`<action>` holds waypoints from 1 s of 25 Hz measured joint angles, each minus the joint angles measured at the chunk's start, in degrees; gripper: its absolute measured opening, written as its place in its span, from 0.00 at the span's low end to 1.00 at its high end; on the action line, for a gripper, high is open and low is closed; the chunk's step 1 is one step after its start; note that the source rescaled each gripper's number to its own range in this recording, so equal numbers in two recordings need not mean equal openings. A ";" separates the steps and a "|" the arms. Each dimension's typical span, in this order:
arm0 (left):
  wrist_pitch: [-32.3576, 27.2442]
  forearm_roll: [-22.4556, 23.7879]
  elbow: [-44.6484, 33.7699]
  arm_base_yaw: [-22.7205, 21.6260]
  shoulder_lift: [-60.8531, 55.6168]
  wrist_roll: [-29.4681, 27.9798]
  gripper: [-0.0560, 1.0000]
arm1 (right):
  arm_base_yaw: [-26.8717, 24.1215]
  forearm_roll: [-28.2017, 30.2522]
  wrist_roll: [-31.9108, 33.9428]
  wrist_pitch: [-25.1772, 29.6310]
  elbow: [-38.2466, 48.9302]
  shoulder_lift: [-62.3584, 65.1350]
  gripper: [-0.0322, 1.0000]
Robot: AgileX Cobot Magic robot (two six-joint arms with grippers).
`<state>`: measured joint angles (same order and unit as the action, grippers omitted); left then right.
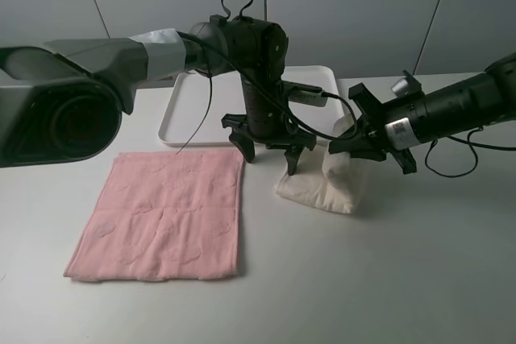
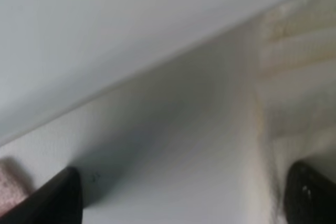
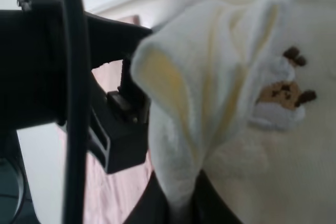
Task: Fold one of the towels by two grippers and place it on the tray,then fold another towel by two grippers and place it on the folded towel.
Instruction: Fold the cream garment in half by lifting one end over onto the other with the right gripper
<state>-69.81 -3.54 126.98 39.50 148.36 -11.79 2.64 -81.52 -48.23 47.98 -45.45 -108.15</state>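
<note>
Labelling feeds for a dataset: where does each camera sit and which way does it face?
Exterior high: mounted high, looking down on table, tray, pink towel; both arms show.
Left wrist: on left arm, facing the table past the open left gripper.
Right wrist: on right arm, facing the cream towel its shut right gripper pinches.
Shared: cream towel, all three.

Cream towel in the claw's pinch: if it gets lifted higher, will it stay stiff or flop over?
Probably floppy: where the right claw pinches the cream towel, the raised edge curls and sags in soft folds. Likely light, since one small pinch holds that part up. Its fuzzy terry surface looks grippy, not slippery.
</note>
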 joint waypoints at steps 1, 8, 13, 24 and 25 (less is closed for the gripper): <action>0.00 0.00 0.00 0.00 0.00 0.00 1.00 | 0.00 -1.83 -1.69 0.00 0.73 -0.60 0.06; 0.00 -0.39 0.00 -0.14 0.00 0.90 1.00 | 0.00 -11.47 -10.43 -0.08 4.24 -1.83 0.06; -0.13 -2.26 0.00 -1.05 0.00 2.16 1.00 | 0.00 -12.36 -11.61 -0.30 4.51 -2.07 0.06; -0.10 -11.31 -0.10 -5.58 -2.88 6.67 1.00 | 0.00 -14.91 -12.10 -0.44 4.61 -2.07 0.06; -0.10 -11.41 -0.10 -5.80 -3.51 6.92 1.00 | 0.00 -15.16 -12.10 -0.44 4.61 -2.07 0.06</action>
<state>-69.91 -14.95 126.88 33.70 144.85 -4.87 2.64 -96.68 -60.33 47.54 -40.84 -110.23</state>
